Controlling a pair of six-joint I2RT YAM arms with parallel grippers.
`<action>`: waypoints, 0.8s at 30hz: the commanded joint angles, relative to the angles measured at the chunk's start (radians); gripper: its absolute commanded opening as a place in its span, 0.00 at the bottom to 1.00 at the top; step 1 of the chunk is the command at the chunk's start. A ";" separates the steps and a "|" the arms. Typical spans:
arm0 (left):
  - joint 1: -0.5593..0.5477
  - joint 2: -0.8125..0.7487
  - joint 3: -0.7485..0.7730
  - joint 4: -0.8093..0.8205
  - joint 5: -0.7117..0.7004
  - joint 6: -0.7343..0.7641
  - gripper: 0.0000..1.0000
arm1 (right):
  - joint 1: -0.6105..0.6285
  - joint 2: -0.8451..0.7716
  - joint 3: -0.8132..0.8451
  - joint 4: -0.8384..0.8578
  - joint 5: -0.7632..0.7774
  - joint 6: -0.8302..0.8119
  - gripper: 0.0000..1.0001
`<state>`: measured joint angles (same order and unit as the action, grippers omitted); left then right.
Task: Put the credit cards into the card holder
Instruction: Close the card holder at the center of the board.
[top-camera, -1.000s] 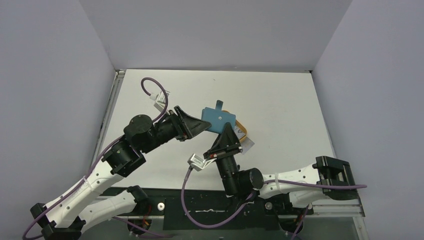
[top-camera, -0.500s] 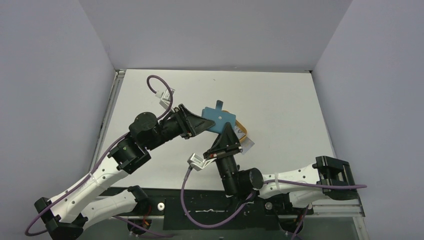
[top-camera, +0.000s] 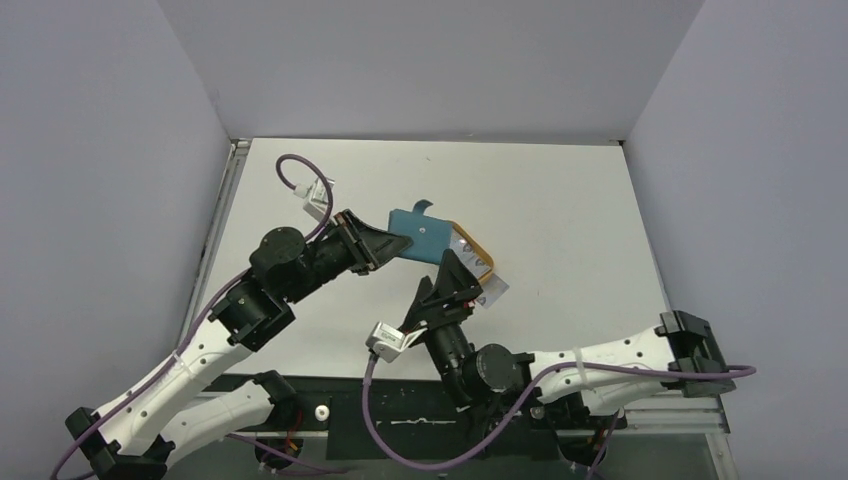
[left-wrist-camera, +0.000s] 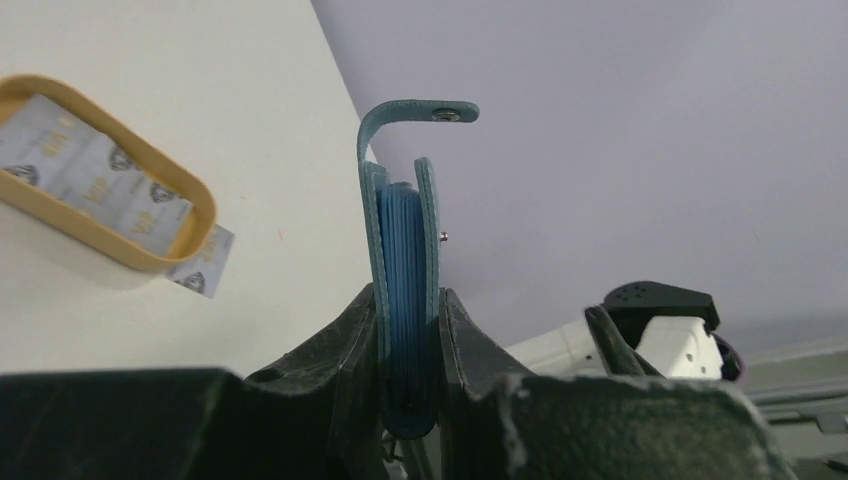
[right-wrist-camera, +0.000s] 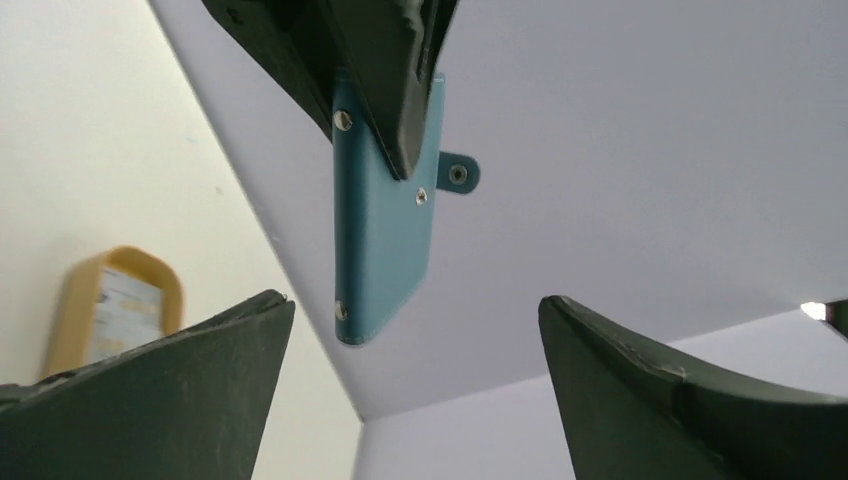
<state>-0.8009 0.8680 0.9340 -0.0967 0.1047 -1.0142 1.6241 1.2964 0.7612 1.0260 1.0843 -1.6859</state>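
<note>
White table (top-camera: 560, 200). Orange tray (top-camera: 485, 263) on it. Teal wallet (top-camera: 420, 235) up in the air just left of the tray, pinched tight by the left jaws. Near the tray, right jaws spread wide, empty. Grey cards (left-wrist-camera: 90, 180) inside the tray.

A teal wallet (left-wrist-camera: 400, 220) stands edge-on in the middle of the frame, folded, with its lighter blue inner layers showing between the two covers. Its lower end is clamped in the left claw (left-wrist-camera: 408, 298), one dark finger (left-wrist-camera: 345, 335) pressed against each cover. At the top, the snap tab (left-wrist-camera: 420, 110) curls over to the right, its metal stud visible. At the left edge, an orange-tan tray (left-wrist-camera: 90, 235) sits on the white tabletop (left-wrist-camera: 250, 120) with grey printed cards (left-wrist-camera: 90, 175) lying inside. One more card (left-wrist-camera: 200, 265) pokes out at the tray's lower right corner. A white and black arm part (left-wrist-camera: 660, 320) shows at lower right.
</note>
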 joint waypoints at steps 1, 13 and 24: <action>0.074 -0.083 0.022 -0.023 -0.087 0.081 0.00 | 0.031 -0.127 0.171 -0.725 -0.006 0.635 1.00; 0.174 -0.173 0.170 -0.290 0.203 0.422 0.00 | -0.764 -0.328 0.400 -1.293 -1.429 1.925 1.00; 0.174 -0.170 0.162 -0.058 0.710 0.423 0.00 | -1.035 -0.396 0.181 -0.672 -2.015 2.634 1.00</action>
<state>-0.6312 0.6907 1.0641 -0.3481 0.5770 -0.5980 0.5884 0.9264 0.9546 0.0898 -0.6827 0.6632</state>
